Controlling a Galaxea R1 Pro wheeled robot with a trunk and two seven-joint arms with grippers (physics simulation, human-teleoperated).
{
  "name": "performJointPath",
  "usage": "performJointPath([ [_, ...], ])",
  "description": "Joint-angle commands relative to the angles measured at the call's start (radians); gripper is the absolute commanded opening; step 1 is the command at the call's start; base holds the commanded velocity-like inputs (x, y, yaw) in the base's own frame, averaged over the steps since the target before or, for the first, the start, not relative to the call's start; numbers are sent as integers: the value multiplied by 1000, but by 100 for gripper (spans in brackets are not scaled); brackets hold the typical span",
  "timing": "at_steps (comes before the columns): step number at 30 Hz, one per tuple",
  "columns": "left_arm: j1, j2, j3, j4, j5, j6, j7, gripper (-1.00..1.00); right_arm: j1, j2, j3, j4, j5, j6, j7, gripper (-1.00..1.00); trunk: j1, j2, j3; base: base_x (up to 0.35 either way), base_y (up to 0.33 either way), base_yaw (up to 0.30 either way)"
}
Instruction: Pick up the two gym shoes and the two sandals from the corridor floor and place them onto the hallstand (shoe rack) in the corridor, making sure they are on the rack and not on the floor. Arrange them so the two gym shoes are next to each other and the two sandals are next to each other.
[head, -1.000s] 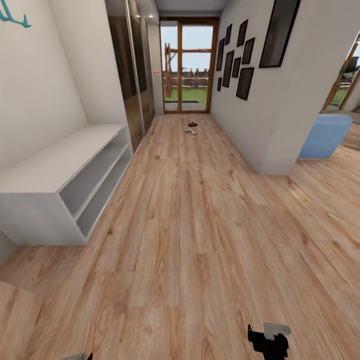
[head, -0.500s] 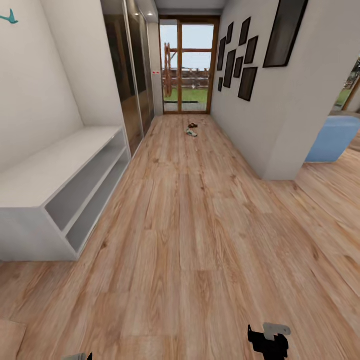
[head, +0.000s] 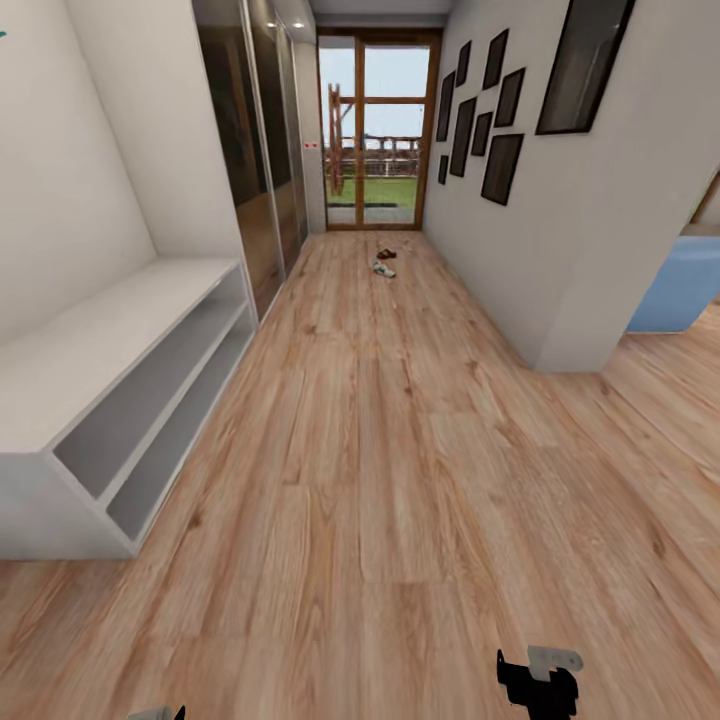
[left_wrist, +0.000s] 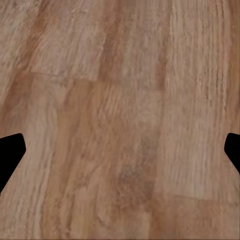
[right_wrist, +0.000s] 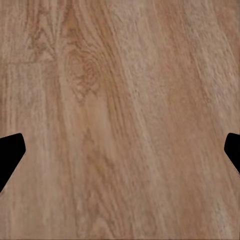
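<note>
Lying far down the corridor floor (head: 380, 440) near the glass door (head: 375, 140), one gym shoe (head: 383, 268) and a dark sandal (head: 386, 253) just behind it are well apart from me, so I judge I must drive closer before any reach. The hallstand (head: 110, 330) stands bare along the wall on my left. My left gripper (left_wrist: 120, 150) and right gripper (right_wrist: 120, 150) hang spread wide and empty over bare planks, ready for a grasp.

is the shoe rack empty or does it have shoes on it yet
Empty: the rack shows a bare top and two bare shelf slots, while shoes lie far down the floor.
</note>
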Motion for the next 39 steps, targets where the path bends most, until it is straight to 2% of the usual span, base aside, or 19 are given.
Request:
performJointPath([
  [1, -1, 0, 3, 1, 9, -1, -10, 100, 0, 0, 1, 1, -4, -4, 0, 100, 0, 0, -1, 338, 0, 0],
  [39, -1, 0, 3, 0, 9, -1, -10, 100, 0, 0, 1, 1, -3, -5, 0, 100, 0, 0, -1, 338, 0, 0],
])
